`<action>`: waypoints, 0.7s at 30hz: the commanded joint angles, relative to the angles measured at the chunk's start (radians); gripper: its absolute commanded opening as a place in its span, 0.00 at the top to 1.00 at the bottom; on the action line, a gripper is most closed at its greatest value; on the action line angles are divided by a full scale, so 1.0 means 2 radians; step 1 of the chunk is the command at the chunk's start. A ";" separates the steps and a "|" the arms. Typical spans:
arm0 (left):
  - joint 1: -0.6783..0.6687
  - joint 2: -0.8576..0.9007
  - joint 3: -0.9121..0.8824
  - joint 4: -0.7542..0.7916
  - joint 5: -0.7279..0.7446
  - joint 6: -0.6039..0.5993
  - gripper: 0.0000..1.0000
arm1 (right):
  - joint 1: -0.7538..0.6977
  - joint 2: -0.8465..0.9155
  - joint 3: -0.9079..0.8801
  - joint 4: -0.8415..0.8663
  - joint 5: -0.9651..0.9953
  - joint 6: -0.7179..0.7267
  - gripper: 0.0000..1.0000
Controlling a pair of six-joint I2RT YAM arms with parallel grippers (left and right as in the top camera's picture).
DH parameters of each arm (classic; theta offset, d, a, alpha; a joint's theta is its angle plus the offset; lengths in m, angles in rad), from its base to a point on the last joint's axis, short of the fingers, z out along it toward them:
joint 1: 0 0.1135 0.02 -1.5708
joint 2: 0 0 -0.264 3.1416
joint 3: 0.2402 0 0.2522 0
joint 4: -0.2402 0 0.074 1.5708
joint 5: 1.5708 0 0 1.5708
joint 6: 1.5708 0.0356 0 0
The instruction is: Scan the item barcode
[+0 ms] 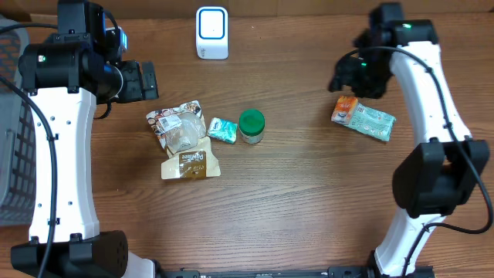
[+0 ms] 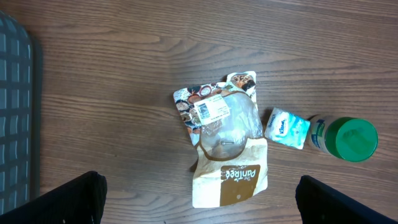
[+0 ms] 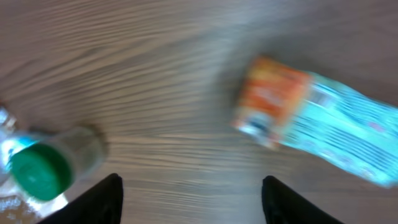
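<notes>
Orange-teal packet [image 1: 364,117] lies flat on the table [image 1: 309,201] at the right side, well apart from the centre group and from the scanner [image 1: 211,32] at the far edge. The right gripper [image 3: 193,199] hangs near it w/ jaws spread and nothing between them; the right wrist view is blurred, but the packet sits clear of both fingers, no contact. The left gripper [image 1: 147,81] hangs over the centre group, jaws spread wide, also empty. The centre group comprises a single labelled pouch [image 1: 179,127] with a clear window, a small teal pack [image 1: 222,129], and a green-lid jar [image 1: 252,125] touching or just beside that pack. Step in hand, by judgement: a hand-over point between items, i.e. nothing is at the scanner and no item is gripped. Whether the packet is scanned cannot be told. Next move req.: select one item, close on it squarely, lift, then present its barcode side to the scanner face.
</notes>
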 commanded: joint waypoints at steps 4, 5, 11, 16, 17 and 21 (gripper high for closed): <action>0.000 0.001 0.007 0.000 -0.002 0.009 0.01 | 0.093 -0.003 0.008 0.031 -0.015 -0.012 0.28; 0.000 0.001 0.007 0.000 -0.002 0.009 0.00 | 0.110 -0.003 0.008 0.040 -0.015 -0.012 0.27; 0.000 0.001 0.007 0.000 -0.002 0.009 0.00 | 0.190 0.008 0.007 0.087 0.010 0.037 0.19; 0.000 0.001 0.007 0.000 -0.002 0.009 0.00 | 0.223 0.033 0.006 0.090 0.037 0.115 0.12; 0.000 0.001 0.007 0.000 -0.002 0.009 0.00 | 0.227 0.039 0.006 0.090 0.038 0.131 0.08; 0.000 0.001 0.007 0.000 -0.002 0.009 0.00 | 0.239 0.055 0.005 0.081 0.065 0.199 0.00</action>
